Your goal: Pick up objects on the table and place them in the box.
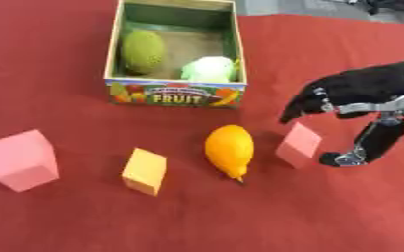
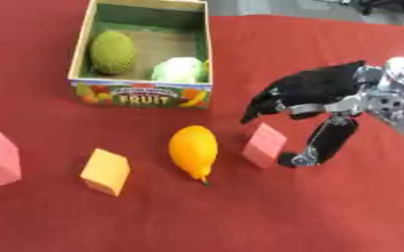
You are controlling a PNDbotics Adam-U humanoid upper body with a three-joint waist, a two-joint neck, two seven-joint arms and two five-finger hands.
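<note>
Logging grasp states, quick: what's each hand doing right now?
Left hand: not in view.
Right hand: open, fingers and thumb spread around the small pink block, not closed on it.

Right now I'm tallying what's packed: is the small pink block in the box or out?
Out. The small pink block sits on the red cloth beside the right hand, outside the box.

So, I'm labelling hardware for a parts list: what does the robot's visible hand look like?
Only the right hand shows. It is mostly black, with a bulky dark back and black fingers. Silver metal links show along the thumb and at the wrist, which is grey and silver.
</note>
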